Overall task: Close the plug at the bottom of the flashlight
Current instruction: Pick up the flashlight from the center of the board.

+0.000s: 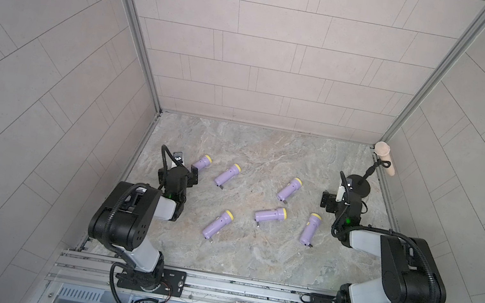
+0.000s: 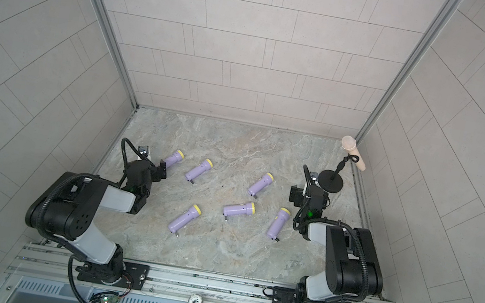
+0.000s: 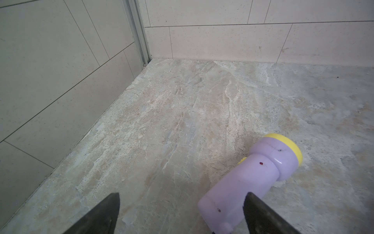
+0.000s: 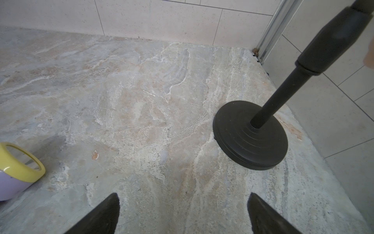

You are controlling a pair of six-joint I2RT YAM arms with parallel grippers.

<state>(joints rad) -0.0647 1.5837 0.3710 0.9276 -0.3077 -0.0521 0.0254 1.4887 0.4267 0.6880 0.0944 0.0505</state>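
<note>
Flashlights (image 1: 270, 215) lie well apart across the table (image 1: 248, 261); left claw (image 3: 182, 210) and right claw (image 4: 183, 210) gape empty near its sides.

The lilac plastic flashlight with a yellow rim (image 3: 253, 182) looks smooth and a little shiny. Under it the grey-and-tan stone-look table top (image 3: 182, 111) looks dull and a bit rough. Beyond the flashlight, the pale speckled wall tiles (image 3: 222, 40) look matt, and the silvery corner rail (image 3: 137, 30) looks like metal. The round black stand base (image 4: 242, 150) looks dull too.
</note>
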